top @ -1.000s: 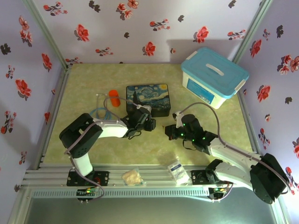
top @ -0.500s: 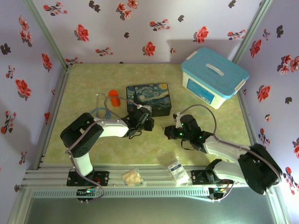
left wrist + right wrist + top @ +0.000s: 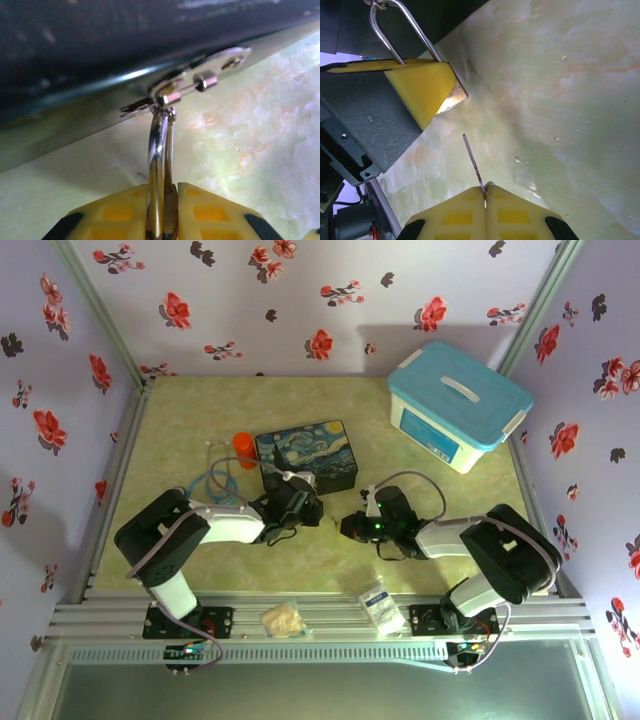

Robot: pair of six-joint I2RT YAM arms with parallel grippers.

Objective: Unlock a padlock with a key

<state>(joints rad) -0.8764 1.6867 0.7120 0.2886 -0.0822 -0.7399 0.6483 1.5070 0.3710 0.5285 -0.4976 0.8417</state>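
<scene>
The padlock point(image 3: 159, 150) has a polished, mirror-bright silver metal shackle, and the key point(image 3: 473, 164) is dull dark metal. The right gripper point(image 3: 485, 196) has matt yellow pads point(image 3: 520, 217); the table point(image 3: 560, 100) looks smooth and faintly glossy.

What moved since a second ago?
The right gripper, pinching the key, slid left toward the left gripper, which holds the padlock. The painted box swung and shifted left. The blue tub and orange cylinder stayed put.
</scene>
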